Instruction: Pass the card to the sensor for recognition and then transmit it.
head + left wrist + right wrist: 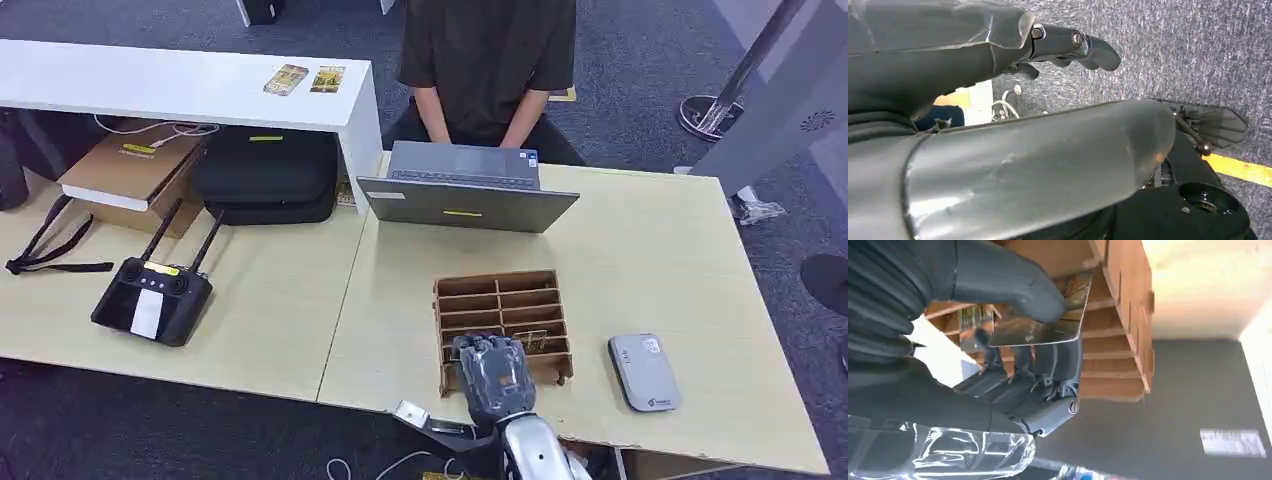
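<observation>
Glossy card point(1048, 320) is pinched between the right hand's point(1013, 355) thumb and fingers, just over the wooden slotted rack point(520, 300).

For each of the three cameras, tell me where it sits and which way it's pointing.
Head view: high on the body, looking down at the table; right hand over the wooden rack.
Left wrist view: behind the hanging left hand, facing carpet.
Right wrist view: behind the right hand pinching a card.
Shared: head and right wrist views both show the rack.
</observation>
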`<act>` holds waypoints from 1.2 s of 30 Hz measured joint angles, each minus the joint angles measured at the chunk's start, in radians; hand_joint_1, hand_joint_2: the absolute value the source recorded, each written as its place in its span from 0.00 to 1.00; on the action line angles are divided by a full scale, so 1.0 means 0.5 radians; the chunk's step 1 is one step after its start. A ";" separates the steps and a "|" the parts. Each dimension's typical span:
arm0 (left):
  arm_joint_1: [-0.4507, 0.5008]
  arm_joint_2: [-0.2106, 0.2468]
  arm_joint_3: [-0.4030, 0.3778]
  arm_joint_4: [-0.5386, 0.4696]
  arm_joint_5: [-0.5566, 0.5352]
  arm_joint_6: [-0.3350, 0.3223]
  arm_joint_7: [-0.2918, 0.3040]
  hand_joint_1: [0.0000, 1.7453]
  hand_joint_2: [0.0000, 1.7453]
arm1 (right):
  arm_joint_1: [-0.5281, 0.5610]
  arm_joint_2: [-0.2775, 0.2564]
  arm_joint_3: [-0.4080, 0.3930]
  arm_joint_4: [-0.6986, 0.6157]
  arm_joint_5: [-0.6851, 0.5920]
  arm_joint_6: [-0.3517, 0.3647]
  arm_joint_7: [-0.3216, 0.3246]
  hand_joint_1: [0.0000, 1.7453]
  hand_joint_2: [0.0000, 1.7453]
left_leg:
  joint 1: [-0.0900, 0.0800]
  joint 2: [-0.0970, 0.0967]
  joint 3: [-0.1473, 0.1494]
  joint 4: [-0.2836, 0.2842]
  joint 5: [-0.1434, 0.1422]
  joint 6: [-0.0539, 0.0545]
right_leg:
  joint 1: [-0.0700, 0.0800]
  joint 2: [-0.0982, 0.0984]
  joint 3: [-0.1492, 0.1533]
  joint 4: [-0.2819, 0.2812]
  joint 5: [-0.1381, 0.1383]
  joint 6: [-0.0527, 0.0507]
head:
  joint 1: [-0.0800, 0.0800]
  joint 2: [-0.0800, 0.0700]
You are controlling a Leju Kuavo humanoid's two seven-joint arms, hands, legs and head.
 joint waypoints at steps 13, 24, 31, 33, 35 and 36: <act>0.002 -0.011 0.037 0.002 -0.005 0.002 -0.015 0.00 0.00 | 0.031 -0.034 -0.124 -0.394 0.000 -0.549 0.024 1.00 1.00 | 0.000 0.000 0.000 0.000 0.000 0.000 | 0.000 0.000 0.000 0.000 0.000 0.000 | 0.000 0.000; 0.013 -0.024 0.045 0.002 -0.042 0.037 -0.026 0.00 0.00 | 0.185 -0.019 -0.495 -0.793 0.000 -1.007 -0.383 1.00 1.00 | 0.000 -0.001 -0.001 0.000 -0.002 -0.002 | 0.000 -0.001 -0.001 0.000 0.000 0.000 | 0.000 0.000; 0.015 -0.037 0.045 0.002 -0.099 0.052 0.012 0.00 0.00 | 0.239 0.101 -0.791 -1.398 0.001 -1.015 -0.292 1.00 1.00 | 0.000 -0.001 0.000 0.000 -0.002 -0.002 | 0.000 -0.001 -0.001 0.000 -0.002 -0.002 | 0.000 0.000; 0.014 -0.040 0.045 0.002 -0.109 0.050 0.015 0.00 0.00 | 0.241 0.108 -0.819 -1.480 -0.001 -1.015 -0.285 1.00 1.00 | 0.000 0.000 0.000 0.000 -0.002 -0.002 | 0.000 -0.001 0.000 0.000 -0.002 -0.002 | 0.000 0.000; 0.014 -0.043 0.045 0.002 -0.109 0.045 0.015 0.00 0.00 | 0.241 0.119 -0.846 -1.526 -0.055 -1.015 -0.335 1.00 1.00 | 0.000 0.000 0.001 0.000 -0.002 -0.002 | 0.000 -0.001 0.000 0.000 -0.002 -0.002 | 0.000 0.000; 0.014 -0.043 0.045 0.002 -0.109 0.041 0.015 0.00 0.00 | 0.242 0.133 -0.864 -1.534 -0.098 -1.015 -0.391 1.00 1.00 | 0.000 0.000 0.001 0.000 -0.002 -0.002 | 0.000 -0.001 0.000 0.000 -0.002 -0.002 | 0.000 0.000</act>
